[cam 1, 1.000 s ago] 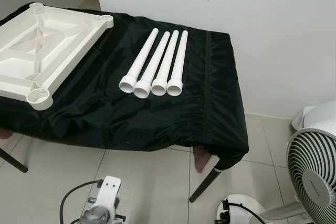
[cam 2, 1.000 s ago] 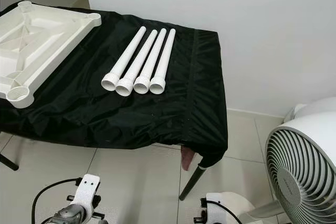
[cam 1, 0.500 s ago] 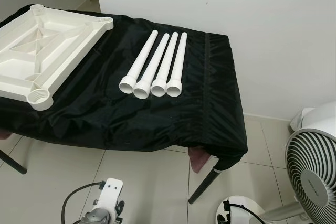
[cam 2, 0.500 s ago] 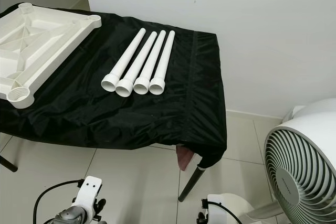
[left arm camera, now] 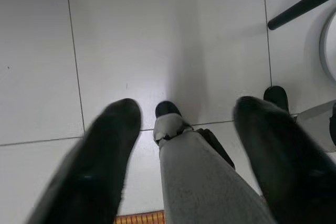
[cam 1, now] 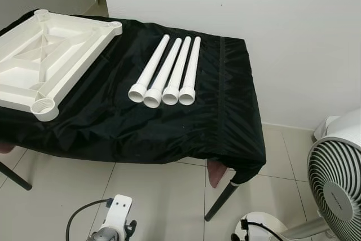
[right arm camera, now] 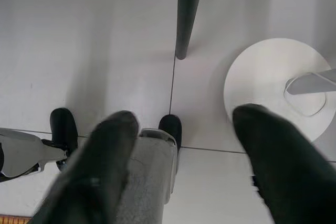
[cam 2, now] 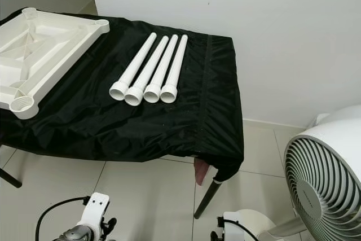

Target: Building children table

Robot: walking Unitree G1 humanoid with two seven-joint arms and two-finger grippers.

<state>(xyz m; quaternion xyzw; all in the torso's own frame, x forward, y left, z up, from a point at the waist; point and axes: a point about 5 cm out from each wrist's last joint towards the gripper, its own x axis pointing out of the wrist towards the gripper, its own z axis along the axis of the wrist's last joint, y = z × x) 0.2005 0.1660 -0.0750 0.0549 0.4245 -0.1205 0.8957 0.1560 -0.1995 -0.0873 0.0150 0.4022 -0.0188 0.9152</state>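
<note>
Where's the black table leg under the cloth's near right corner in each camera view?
Left eye: black table leg under the cloth corner, lower right.
Right eye: same spot.
Left wrist: dark bar, likely it.
Right wrist: leg beside the fan base.
Shared landmark: the fan base.

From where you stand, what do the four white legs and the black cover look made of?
The four white legs: likely molded plastic, smooth with a slight sheen and hollow flared ends. The black cover: thin, glossy synthetic fabric, probably nylon, judging by its wrinkles.
</note>
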